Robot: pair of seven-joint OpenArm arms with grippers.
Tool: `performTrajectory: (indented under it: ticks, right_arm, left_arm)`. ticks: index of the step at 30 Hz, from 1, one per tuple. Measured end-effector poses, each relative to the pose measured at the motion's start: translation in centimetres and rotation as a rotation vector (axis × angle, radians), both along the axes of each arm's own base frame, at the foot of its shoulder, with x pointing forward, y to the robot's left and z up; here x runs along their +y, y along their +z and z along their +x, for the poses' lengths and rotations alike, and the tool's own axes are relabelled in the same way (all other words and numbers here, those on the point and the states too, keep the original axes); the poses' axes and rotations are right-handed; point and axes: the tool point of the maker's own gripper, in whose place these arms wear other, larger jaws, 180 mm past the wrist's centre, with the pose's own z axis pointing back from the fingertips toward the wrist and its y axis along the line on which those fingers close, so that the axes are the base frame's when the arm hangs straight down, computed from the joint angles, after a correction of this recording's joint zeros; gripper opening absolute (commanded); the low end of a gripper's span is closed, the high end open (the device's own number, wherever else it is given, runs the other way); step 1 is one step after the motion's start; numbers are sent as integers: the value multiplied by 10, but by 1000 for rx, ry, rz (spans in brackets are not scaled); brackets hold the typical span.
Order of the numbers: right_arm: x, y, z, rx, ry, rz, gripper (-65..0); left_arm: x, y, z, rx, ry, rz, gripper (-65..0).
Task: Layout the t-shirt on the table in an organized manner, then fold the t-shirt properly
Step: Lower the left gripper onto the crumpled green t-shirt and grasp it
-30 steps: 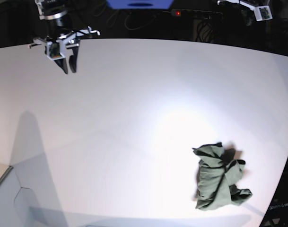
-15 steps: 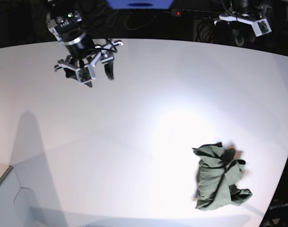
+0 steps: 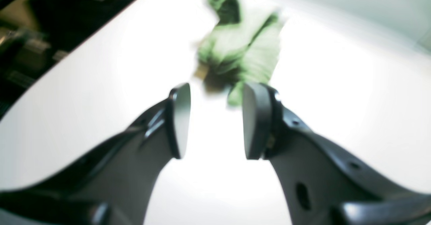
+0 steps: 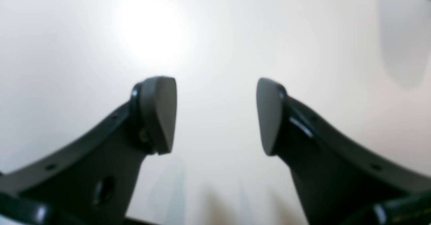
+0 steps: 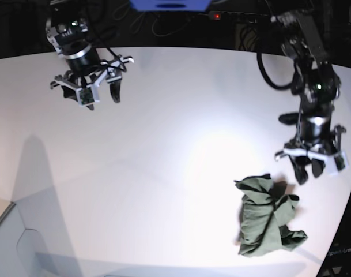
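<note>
The olive-green t-shirt (image 5: 268, 218) lies crumpled in a heap near the front right edge of the white table (image 5: 163, 150). It shows blurred in the left wrist view (image 3: 240, 46), just beyond the fingertips. My left gripper (image 5: 309, 171) hangs open just above and behind the heap, not touching it; the left wrist view (image 3: 215, 120) shows its jaws apart and empty. My right gripper (image 5: 102, 98) is open and empty over the far left of the table; the right wrist view (image 4: 215, 114) shows only bare tabletop between its jaws.
The table's curved edge (image 5: 342, 219) runs close to the right of the shirt. Dark floor and cables (image 5: 244, 29) lie behind the far edge. A pale grey panel (image 5: 25, 248) sits at the front left corner.
My left arm has swung down from the far right corner to just above the shirt. My right gripper has shifted slightly right and to the front. The shirt has not moved.
</note>
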Motion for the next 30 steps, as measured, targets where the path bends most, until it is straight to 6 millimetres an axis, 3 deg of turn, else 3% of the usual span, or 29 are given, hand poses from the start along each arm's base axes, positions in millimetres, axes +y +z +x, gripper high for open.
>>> performTrajectory:
  ticks: [3, 5, 9, 13, 20, 25, 30]
  right_arm:
    - [1, 1, 1, -2, 5, 3, -273]
    - [0, 1, 1, -3, 3, 1, -273]
    - [1, 0, 0, 0, -27, 24, -273]
    - [-10, 1, 2, -5, -104, 41, -273]
    - [-23, 1, 1, -4, -126, 15, -273]
    - [-29, 0, 1, -3, -129, -3, -273]
    - [-38, -15, -7, 43, -117, -36, -273]
  left_arm:
    - [8, 3, 37, 4, 13, -38, -368]
    - [10, -15, 59, 51, 16, -82, -286]
    - [13, -55, 82, 166, 5, -123, -152]
    - [11, -72, 105, 148, 7, -101, -142]
    - [-1, -106, 111, 181, -35, -49, -142]
    - [3, -118, 114, 183, -15, -59, -142]
    - [1, -120, 115, 178, -13, -59, -142]
